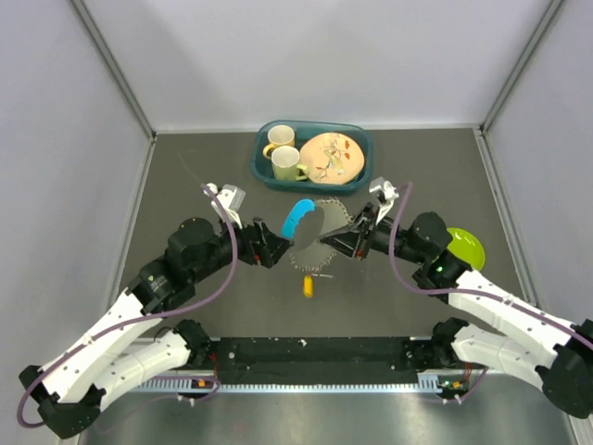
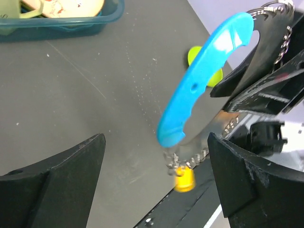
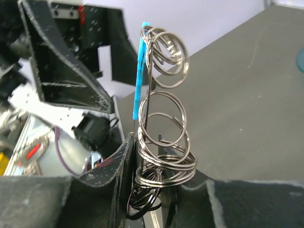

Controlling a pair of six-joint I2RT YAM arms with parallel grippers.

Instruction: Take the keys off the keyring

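The keys are one bunch held up over the middle of the table. A curved teal-blue head piece sits on a thin silvery plate, and an orange-yellow head dangles below on a short chain. My right gripper is shut on the bunch from the right. In the right wrist view its fingers pinch several stacked silvery wire loops of the keyring. My left gripper is open at the bunch's left edge. In the left wrist view the blue piece and yellow head hang between its spread fingers, untouched.
A teal bin with two mugs and a plate stands at the back centre. A lime-green round object lies at the right, behind the right arm. Grey walls enclose the table on three sides.
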